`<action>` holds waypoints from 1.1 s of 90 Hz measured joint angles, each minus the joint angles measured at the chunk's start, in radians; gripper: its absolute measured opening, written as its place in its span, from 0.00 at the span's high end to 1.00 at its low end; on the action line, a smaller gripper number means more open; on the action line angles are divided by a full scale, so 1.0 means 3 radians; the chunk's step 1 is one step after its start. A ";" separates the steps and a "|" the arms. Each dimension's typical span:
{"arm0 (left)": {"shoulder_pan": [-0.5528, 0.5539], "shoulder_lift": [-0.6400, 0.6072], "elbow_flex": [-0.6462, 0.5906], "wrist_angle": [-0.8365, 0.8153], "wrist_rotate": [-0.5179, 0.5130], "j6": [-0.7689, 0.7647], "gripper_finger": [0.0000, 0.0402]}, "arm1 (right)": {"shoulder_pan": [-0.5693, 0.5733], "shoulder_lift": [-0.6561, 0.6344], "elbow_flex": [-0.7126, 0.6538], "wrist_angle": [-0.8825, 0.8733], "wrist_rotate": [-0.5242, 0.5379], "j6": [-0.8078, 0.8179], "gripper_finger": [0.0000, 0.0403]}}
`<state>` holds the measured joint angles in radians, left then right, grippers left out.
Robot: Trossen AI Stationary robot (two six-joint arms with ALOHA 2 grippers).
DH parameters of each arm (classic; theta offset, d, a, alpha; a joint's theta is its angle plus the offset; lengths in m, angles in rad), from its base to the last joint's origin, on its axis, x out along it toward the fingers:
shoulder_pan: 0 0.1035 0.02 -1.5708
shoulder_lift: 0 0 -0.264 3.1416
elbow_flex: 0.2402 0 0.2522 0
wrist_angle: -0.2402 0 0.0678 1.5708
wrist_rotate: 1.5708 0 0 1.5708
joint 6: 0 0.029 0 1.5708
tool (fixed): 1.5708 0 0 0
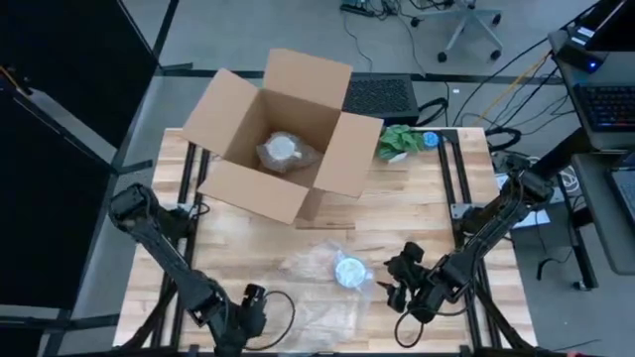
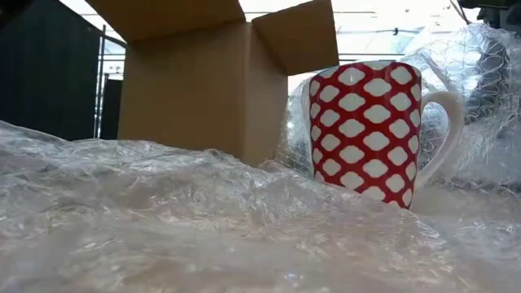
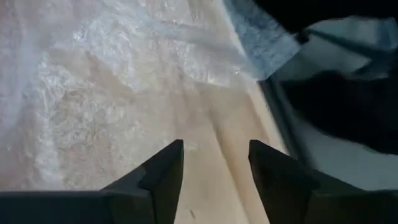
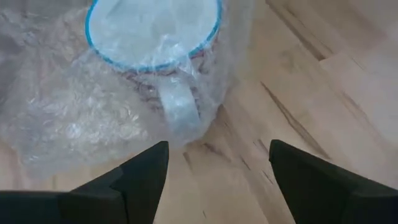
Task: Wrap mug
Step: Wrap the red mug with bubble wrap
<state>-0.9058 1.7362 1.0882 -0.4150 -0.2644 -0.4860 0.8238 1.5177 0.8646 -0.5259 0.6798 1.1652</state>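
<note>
Red-and-white lattice ceramic mug (image 1: 349,271) upright on clear bubble wrap sheet (image 1: 317,288), lower centre of high view. Right gripper (image 1: 397,283) spread beside it; left gripper (image 3: 214,165) spread, lower left. Mug rigid, fragile; wrap limp, slippery: pinch wrap edge.

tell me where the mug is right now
In the high view the mug stands on the bubble wrap near the table's front, just left of the right gripper.

No readable text or labels anywhere.
</note>
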 joint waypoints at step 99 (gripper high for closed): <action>0.0135 0.0317 0.0242 0.0277 -0.0986 0.0154 0.99 | -0.0080 -0.0001 0.0000 0.0008 0.0020 -0.0119 0.34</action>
<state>-0.8654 1.8315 1.1608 -0.3318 -0.5602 -0.4398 0.7999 1.5173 0.8646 -0.5236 0.6857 1.1294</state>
